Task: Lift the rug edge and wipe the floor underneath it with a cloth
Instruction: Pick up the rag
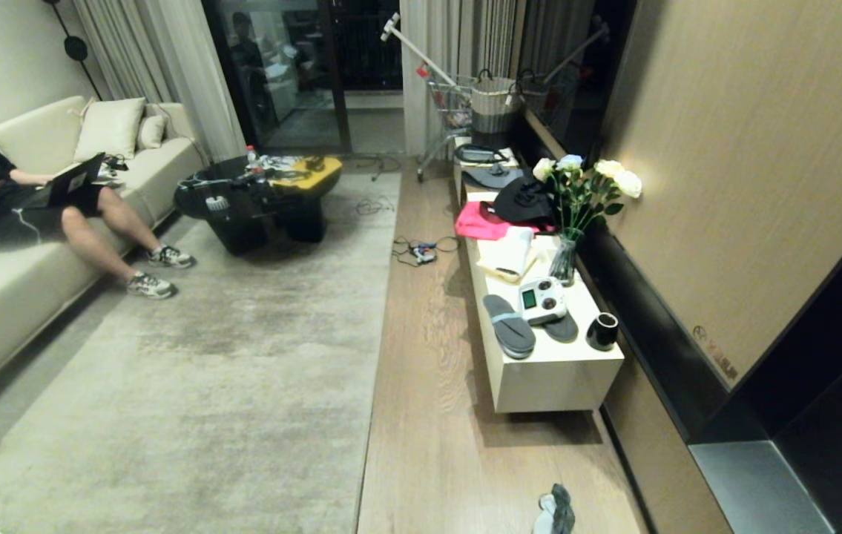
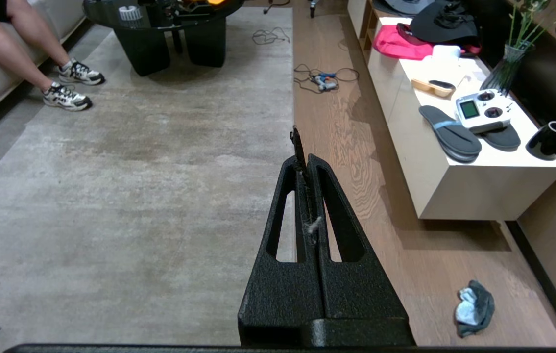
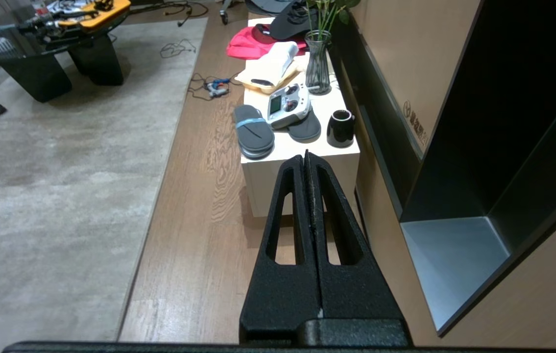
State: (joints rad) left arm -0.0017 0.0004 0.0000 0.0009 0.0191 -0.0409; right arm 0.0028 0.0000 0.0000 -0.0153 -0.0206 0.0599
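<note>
The cloth (image 2: 474, 307), limp and light beside the low white table (image 2: 473, 196), is best pinched mid-bunch; the rug edge (image 1: 380, 311) looks floppy. Both hands (image 2: 301, 147) (image 3: 307, 159) are pressed together, empty.

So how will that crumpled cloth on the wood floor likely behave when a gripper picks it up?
The cloth lies bunched in soft folds, so it will probably droop limply. It looks small and thin, likely light. On the glossy floor it may slide before the fingers pinch it.

A small round logo with characters marks the wall panel (image 3: 417, 130), too faint to read.
</note>
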